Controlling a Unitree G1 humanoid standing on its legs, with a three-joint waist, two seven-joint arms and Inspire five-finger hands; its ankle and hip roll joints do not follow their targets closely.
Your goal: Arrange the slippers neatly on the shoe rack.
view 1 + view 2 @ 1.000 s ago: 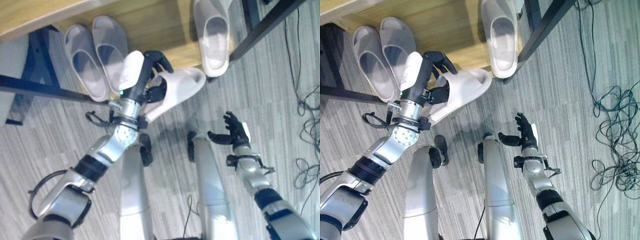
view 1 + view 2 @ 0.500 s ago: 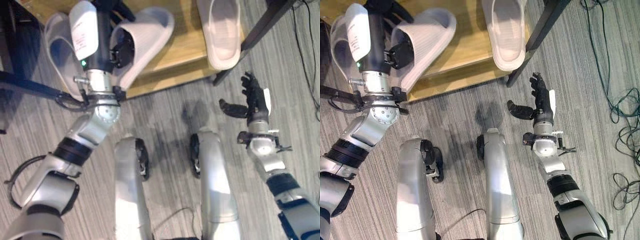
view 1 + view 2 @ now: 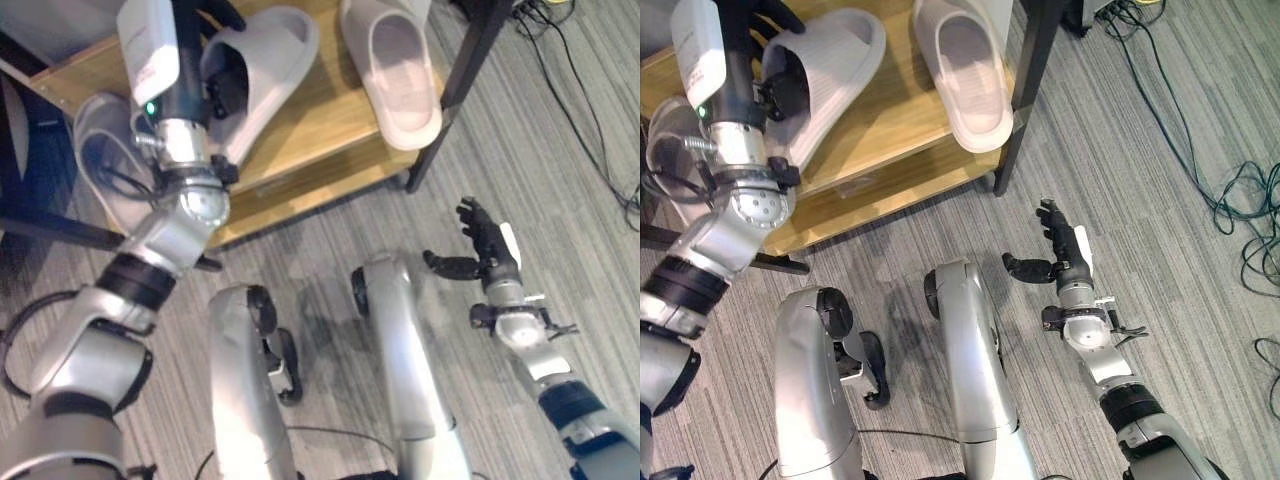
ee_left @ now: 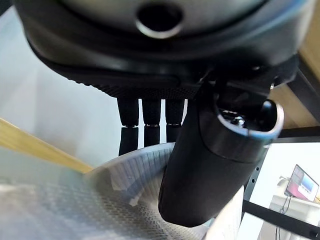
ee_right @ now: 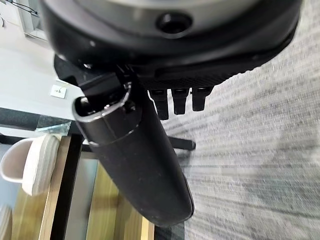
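Note:
My left hand is shut on a white ribbed slipper and holds it tilted above the wooden shelf of the shoe rack. In the left wrist view the thumb presses on the slipper's strap, with the fingers curled past its edge. A second white slipper lies flat on the same shelf to the right, its heel at the front edge. Another pale slipper sits lower at the left, partly behind my left arm. Over the floor, my right hand hangs open and holds nothing.
A black rack post stands at the shelf's right front corner. Loose cables lie on the grey striped carpet to the right. A dark rail runs low at the left.
My left hand has moved the slipper from the rack's front edge to above the shelf. The camera has shifted too. The right hand stays open.

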